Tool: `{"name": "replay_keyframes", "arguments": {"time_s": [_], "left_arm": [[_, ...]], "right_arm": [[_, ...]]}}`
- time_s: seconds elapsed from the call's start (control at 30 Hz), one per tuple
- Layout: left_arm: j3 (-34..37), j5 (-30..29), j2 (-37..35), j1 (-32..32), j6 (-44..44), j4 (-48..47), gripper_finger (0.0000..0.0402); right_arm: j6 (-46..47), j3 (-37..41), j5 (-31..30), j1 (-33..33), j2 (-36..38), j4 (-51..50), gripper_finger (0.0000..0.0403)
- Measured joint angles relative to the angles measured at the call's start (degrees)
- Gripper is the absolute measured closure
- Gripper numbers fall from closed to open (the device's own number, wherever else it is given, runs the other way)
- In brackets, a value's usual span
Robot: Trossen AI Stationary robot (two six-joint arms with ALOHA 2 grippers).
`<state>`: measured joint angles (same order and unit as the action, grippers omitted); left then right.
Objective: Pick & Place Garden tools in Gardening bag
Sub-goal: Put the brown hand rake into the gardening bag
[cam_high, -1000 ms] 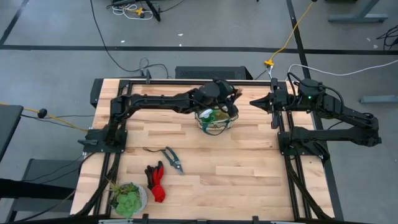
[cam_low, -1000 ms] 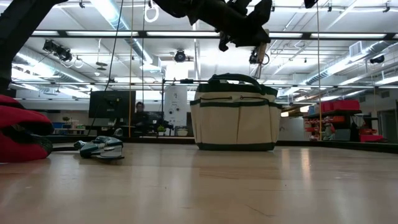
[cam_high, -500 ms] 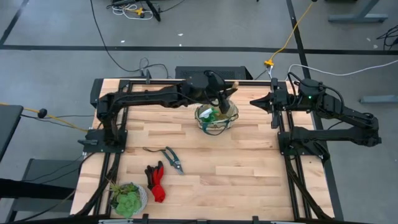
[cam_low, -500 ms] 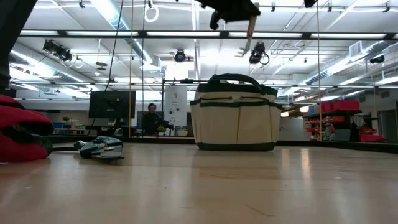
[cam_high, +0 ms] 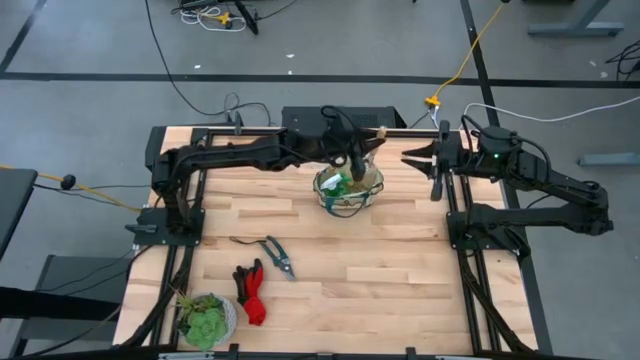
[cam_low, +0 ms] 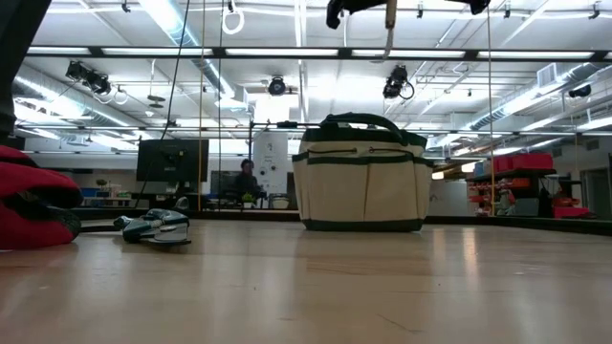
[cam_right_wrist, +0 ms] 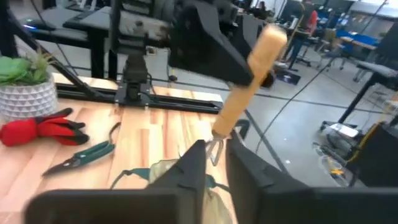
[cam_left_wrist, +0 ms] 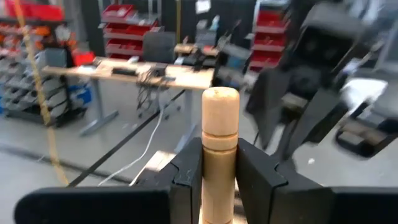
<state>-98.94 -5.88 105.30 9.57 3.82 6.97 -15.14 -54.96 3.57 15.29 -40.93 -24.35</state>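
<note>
A: Step? Left hand (cam_high: 352,160) pinching fork (cam_left_wrist: 219,134) by handle, above bag (cam_high: 348,190), bag at 12 o'clock on desk (cam_high: 380,270).
B: Right hand (cam_high: 432,165) at 3, slightly spread, idle. Next prob: lower, release in bag.
A: Shears (cam_high: 277,255), gloves (cam_high: 250,290) at 7, plant (cam_high: 205,320) at 8. Workshop behind, person seated.

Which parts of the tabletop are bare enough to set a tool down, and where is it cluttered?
Bare: the stretch between the gardening bag and the right rail, and the near right corner. Crowded: the near left, where pruning shears, gloves and potted plant cluster. The left hand holds a wooden-handled fork above the bag; the right hand waits beside it.
</note>
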Motion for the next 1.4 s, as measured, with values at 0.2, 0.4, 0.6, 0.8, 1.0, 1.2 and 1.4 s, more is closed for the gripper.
{"name": "replay_keyframes", "arguments": {"time_s": [0.2,0.4,0.6,0.8,1.0,1.2,1.4], "left_arm": [[0.0,6.0,0.0,0.2,0.4,2.5,0.0322],[0.0,11.0,0.0,0.2,0.9,4.0,0.0321],[0.0,12.3,0.0,0.2,1.1,4.6,0.0321],[0.0,13.1,0.0,0.2,1.0,4.5,0.0322],[0.0,13.7,0.0,0.1,-0.5,4.4,0.0320],[0.0,13.7,0.0,0.1,-0.7,4.4,0.0322],[0.0,13.7,0.0,0.1,-0.7,4.3,0.0321]], "right_arm": [[0.1,0.0,0.5,0.0,-0.3,2.4,0.0252],[0.9,0.0,3.5,0.0,-2.8,6.8,0.0184],[1.3,0.0,4.4,0.0,-7.6,10.6,0.0144],[2.6,0.0,5.9,0.0,-9.9,15.6,0.0136],[6.2,0.0,6.2,0.0,-11.6,18.7,0.0149],[7.0,0.0,6.4,0.0,-12.7,18.8,0.0168],[7.4,0.0,6.4,0.0,-12.5,18.8,0.0199]]}}
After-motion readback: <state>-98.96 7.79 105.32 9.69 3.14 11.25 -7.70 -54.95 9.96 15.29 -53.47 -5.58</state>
